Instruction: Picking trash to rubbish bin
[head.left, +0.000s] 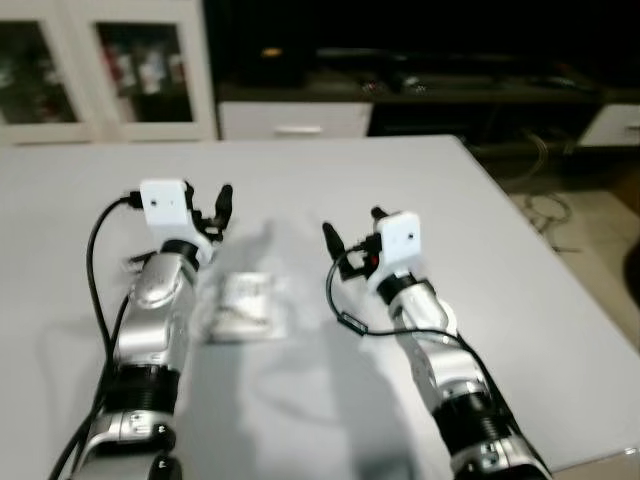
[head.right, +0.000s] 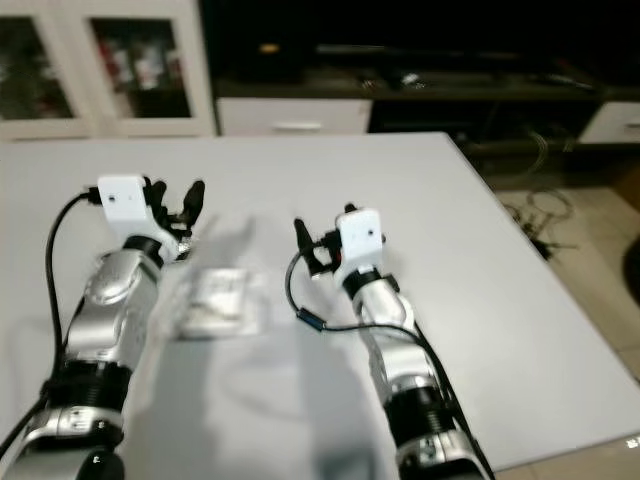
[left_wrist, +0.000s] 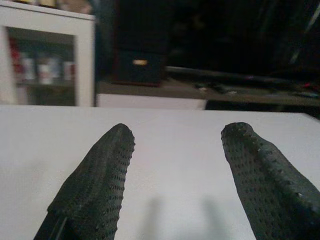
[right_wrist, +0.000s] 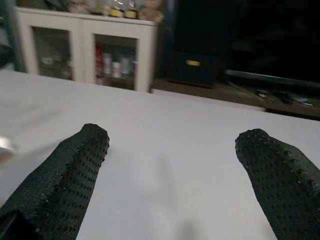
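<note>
A small white packet (head.left: 243, 305) lies on the white table (head.left: 520, 300) at lower centre-left of the head view, just right of the left arm and below the left gripper (head.left: 205, 205), whose fingers are spread. The right gripper (head.left: 350, 232), fingers apart, hovers to the packet's upper right, not touching it.

Head stereo pair: looking forward and down from above the table (head.left: 520, 260), taking in both arms, the packet (head.left: 243, 305) between them, and the cabinet (head.left: 110, 70) beyond. Left wrist camera: sitting low, close behind its fingers (left_wrist: 95, 185), facing across the tabletop toward the cabinet (left_wrist: 47, 65). Right wrist camera: likewise sighting along its fingers (right_wrist: 65, 175), sharing that tabletop and cabinet (right_wrist: 85, 50).
</note>
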